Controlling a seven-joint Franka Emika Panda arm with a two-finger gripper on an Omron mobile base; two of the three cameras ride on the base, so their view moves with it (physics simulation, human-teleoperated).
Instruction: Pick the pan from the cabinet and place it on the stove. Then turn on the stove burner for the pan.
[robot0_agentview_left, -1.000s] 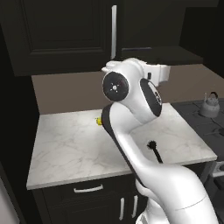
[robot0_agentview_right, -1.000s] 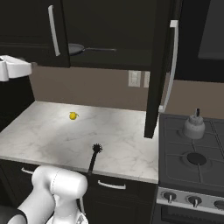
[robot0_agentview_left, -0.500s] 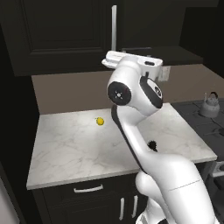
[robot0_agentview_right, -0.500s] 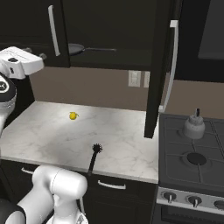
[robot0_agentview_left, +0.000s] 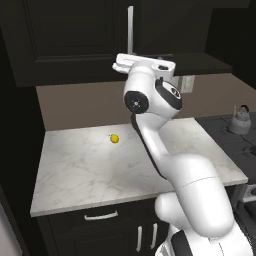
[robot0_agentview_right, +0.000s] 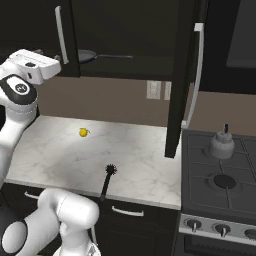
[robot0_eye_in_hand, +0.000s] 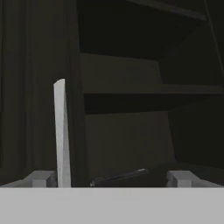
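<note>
At far left of the right base view the white arm lifts its hand to the level of the cabinet (robot0_agentview_right: 125, 35), whose open interior holds the pan (robot0_agentview_right: 87, 56) on the lower shelf, its long dark handle pointing right. A closed door leaf with a vertical silver bar handle (robot0_agentview_right: 62, 34) stands just left of the pan, and the hand sits beside that handle. On the white marble worktop (robot0_agentview_right: 60, 160) below lie a small yellow object (robot0_agentview_right: 83, 132) toward the back and a black dish brush (robot0_agentview_right: 107, 180) near the front edge, well apart from each other. Further right, an open cabinet door (robot0_agentview_right: 182, 75) hangs edge-on over the worktop's end. At right is the stove (robot0_agentview_right: 220, 185), carrying a small silver kettle (robot0_agentview_right: 221, 144) on a rear burner, with knobs along its front. In the hand view the gripper (robot0_eye_in_hand: 111, 178) is released, its two grey fingertips (robot0_eye_in_hand: 41, 178) spread wide and grasping nothing; the silver bar handle rises just inside the left fingertip, and between the tips lies the pan's handle, dark and dim, so that the pan body is hard to make out there. In the left base view the hand is raised against the cabinet front.
</note>
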